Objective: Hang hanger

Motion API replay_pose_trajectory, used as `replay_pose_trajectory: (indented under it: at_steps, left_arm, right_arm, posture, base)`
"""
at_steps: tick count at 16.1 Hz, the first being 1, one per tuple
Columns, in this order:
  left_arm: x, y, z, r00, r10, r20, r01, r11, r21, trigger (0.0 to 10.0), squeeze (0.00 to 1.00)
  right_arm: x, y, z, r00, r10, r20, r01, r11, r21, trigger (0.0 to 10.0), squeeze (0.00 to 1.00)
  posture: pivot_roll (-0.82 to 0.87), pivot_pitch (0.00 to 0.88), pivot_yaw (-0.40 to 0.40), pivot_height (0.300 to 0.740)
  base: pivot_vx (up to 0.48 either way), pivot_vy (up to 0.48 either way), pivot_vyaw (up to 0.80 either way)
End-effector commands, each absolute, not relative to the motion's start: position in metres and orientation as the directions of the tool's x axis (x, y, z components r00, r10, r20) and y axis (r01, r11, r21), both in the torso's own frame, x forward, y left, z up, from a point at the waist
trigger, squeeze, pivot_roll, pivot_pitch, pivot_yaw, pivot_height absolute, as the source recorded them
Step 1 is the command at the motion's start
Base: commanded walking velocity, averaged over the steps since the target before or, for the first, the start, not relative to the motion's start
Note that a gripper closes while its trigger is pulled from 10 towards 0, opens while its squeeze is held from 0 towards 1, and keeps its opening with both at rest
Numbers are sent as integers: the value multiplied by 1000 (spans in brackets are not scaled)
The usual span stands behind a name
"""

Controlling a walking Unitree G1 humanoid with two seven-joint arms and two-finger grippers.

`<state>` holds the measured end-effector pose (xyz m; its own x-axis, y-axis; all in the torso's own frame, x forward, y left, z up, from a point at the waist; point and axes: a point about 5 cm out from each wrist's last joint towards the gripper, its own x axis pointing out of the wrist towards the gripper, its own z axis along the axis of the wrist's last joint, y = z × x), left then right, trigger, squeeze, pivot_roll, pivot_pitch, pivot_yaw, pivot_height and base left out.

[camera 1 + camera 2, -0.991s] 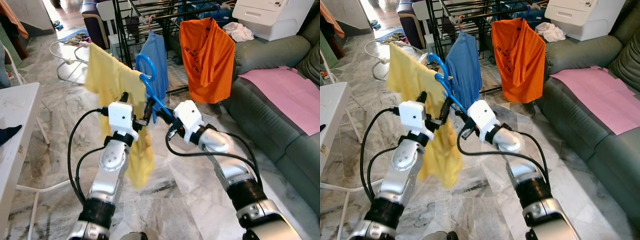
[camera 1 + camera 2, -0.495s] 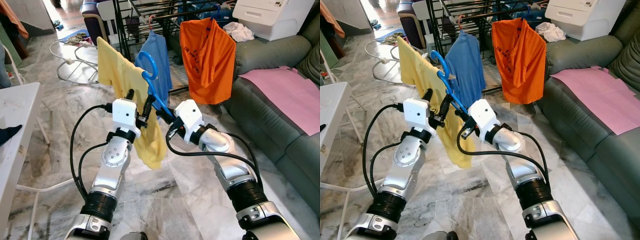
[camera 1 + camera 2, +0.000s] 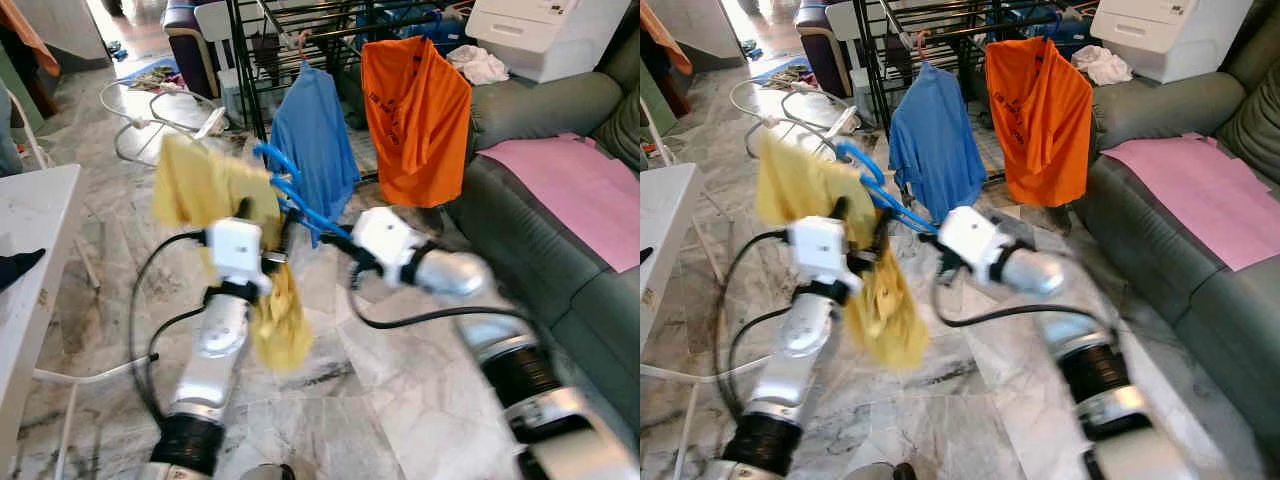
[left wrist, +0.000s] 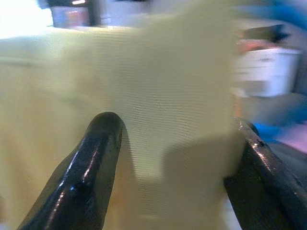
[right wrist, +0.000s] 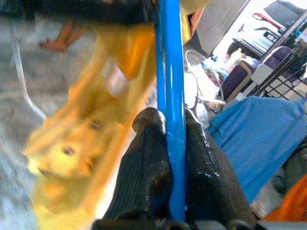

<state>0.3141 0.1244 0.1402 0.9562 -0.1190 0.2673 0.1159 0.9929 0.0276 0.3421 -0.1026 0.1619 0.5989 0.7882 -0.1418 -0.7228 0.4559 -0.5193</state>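
A blue hanger [image 3: 290,195] carries a yellow shirt [image 3: 215,190] and is held between my two arms, low in front of the black drying rack [image 3: 262,40]. My right gripper [image 3: 332,238] is shut on the hanger's blue bar [image 5: 171,72]; the bar runs between its two fingers [image 5: 146,163]. My left gripper [image 3: 262,213] is at the shirt's shoulder. In the left wrist view its fingers [image 4: 96,158] stand wide apart with yellow cloth [image 4: 163,96] across the gap. The arms and shirt are blurred by motion.
A blue shirt [image 3: 312,130] and an orange shirt [image 3: 415,105] hang on the rack. A grey sofa [image 3: 540,240] with a pink sheet [image 3: 575,180] lies to the right, and a white table [image 3: 30,230] to the left. Marble floor [image 3: 380,400] lies below.
The hanger and yellow shirt have dropped lower and shifted a little left, and the shirt has bunched and swung. Both arms are now blurred; the right forearm has swung outward.
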Motion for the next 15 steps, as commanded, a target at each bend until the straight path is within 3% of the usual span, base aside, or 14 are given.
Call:
replay_pose_trajectory:
  at_steps: [1, 7, 8, 9, 10, 15]
  left_arm:
    - [314, 136, 146, 959, -61, 277, 58, 998, 20, 10000, 0]
    - [318, 140, 145, 970, -11, 244, 7, 1000, 16, 10000, 0]
    - [319, 137, 145, 970, -24, 242, 21, 1000, 14, 8667, 0]
    - [319, 136, 146, 969, -26, 246, 25, 1000, 9, 2510, 0]
    - [319, 135, 147, 967, -28, 252, 28, 1000, 6, 0, 0]
    - [310, 135, 153, 957, -11, 290, -13, 997, 80, 0, 0]
  right_arm:
    - [343, -103, 172, 575, 810, -116, -717, 431, -548, 0, 0]
    - [343, -111, 175, 544, 827, -144, -724, 376, -578, 0, 0]
    - [344, -111, 175, 542, 828, -143, -725, 375, -578, 0, 0]
    - [344, -112, 174, 540, 829, -143, -725, 373, -579, 0, 0]
    - [344, -112, 174, 542, 828, -142, -724, 374, -579, 0, 0]
    - [349, -110, 171, 592, 797, -119, -706, 442, -553, 0, 0]
  posture:
    - [-58, 23, 50, 740]
    - [-65, 17, 47, 740]
    - [-75, 11, 48, 740]
    - [-75, 11, 48, 740]
    - [-75, 11, 48, 740]
    - [-69, 12, 44, 740]
  base:
    - [0, 0, 0]
    - [0, 0, 0]
    - [0, 0, 0]
    - [0, 0, 0]
    - [0, 0, 0]
    - [0, 0, 0]
